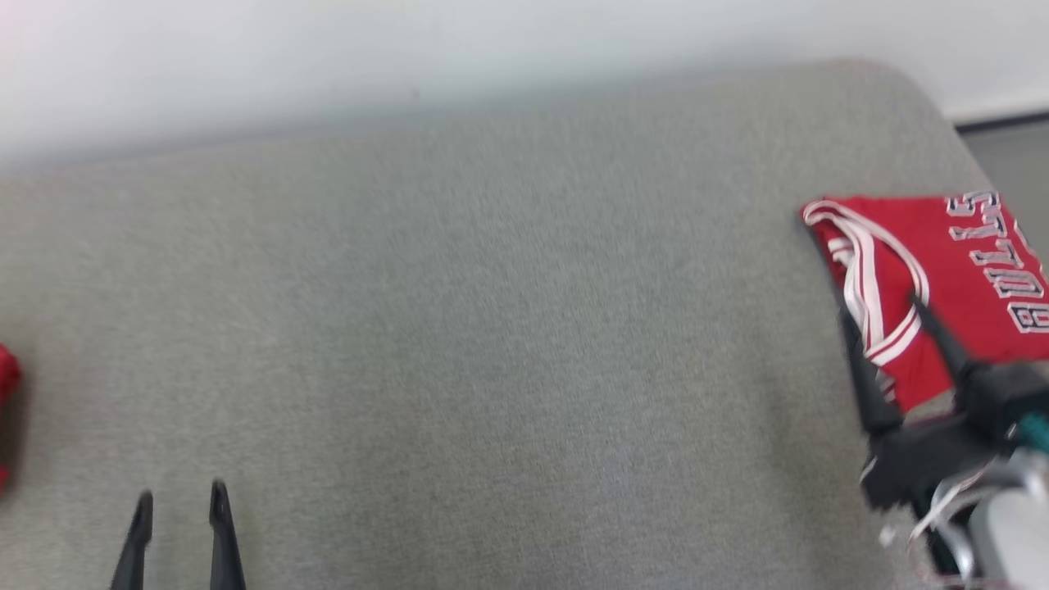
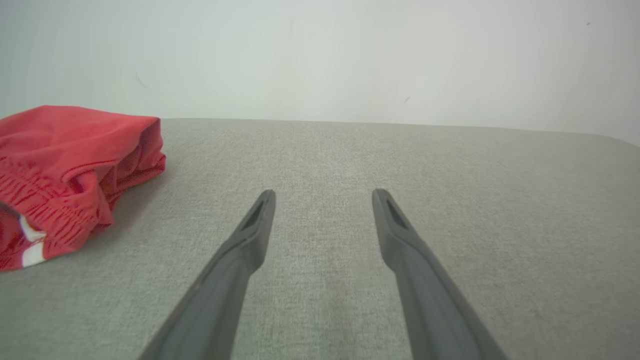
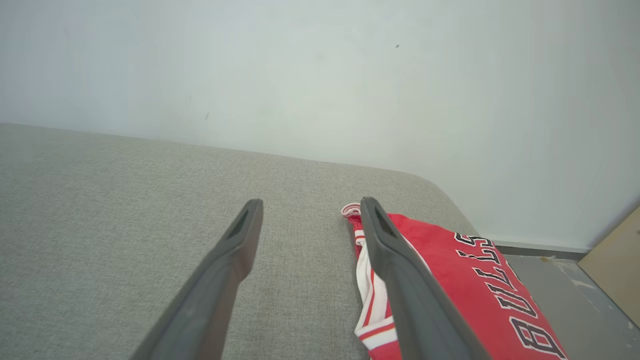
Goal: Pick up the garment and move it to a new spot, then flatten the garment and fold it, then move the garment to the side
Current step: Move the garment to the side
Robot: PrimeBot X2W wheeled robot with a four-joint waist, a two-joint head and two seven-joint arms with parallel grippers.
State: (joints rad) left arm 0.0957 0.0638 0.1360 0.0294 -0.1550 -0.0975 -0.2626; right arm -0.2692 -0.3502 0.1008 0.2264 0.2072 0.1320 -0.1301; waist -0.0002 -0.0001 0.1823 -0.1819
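right gripper (image 3: pixel 311 201) jaws wide, empty, straddling folded garment's (image 3: pixel 475 280) edge | left gripper (image 2: pixel 324 192) wide, empty, well clear of it | probably retreat step: lift straight, avoid snagging fold

A grey fabric cushion (image 1: pixel 459 328) lies before a pale wall (image 1: pixel 492 41). Bunched red shorts (image 2: pixel 65 170) rest at its left end; a tan board (image 3: pixel 617 260) shows past its right end.

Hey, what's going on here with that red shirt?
A two-armed robot is sorting clothes on a grey padded surface. A red Bulls jersey lies folded at the surface's right end. The right gripper hangs open at the jersey's edge, gripping nothing. The left gripper is open too, over bare fabric, and another red garment sits bunched off to its left.
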